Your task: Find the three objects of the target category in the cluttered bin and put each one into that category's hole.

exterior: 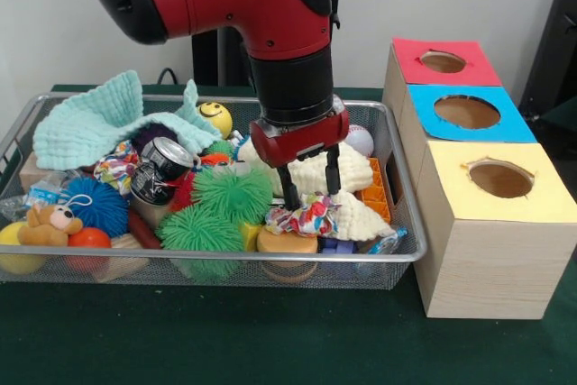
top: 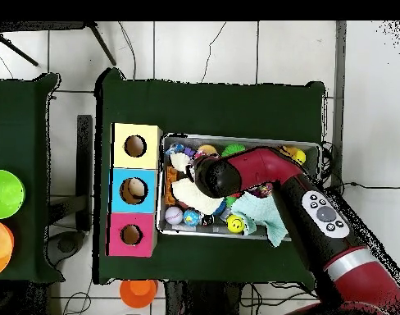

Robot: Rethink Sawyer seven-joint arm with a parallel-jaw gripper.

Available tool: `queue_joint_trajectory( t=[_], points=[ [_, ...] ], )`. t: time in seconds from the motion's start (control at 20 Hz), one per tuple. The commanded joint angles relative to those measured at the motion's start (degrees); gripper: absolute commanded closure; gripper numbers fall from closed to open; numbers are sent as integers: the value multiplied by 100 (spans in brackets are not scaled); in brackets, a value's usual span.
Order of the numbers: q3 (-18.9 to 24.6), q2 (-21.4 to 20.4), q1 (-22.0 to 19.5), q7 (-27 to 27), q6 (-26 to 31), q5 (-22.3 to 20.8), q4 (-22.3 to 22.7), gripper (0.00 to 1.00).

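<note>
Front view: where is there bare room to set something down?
Bare green tabletop before the wire basket. The basket is packed; the gripper hangs over a printed fabric bundle. The yellow-surround box sits close by the basket.

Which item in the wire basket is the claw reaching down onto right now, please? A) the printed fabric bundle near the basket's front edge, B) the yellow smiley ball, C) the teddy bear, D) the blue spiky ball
A: in the front view the claw hangs with open fingers directly over the printed fabric bundle, far from the other three items.
</note>
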Motion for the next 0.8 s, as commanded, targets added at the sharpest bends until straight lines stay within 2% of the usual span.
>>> queue_joint_trajectory(
  t=[0.05,0.25,0.3,0.8],
  points=[
    [-349,70,169,-650,201,-410,-243,0],
    [-431,23,242,-660,291,-491,-262,0],
    [-443,16,253,-654,287,-512,-267,100],
    [-342,-2,176,-505,-231,-664,-185,100]
  ],
)
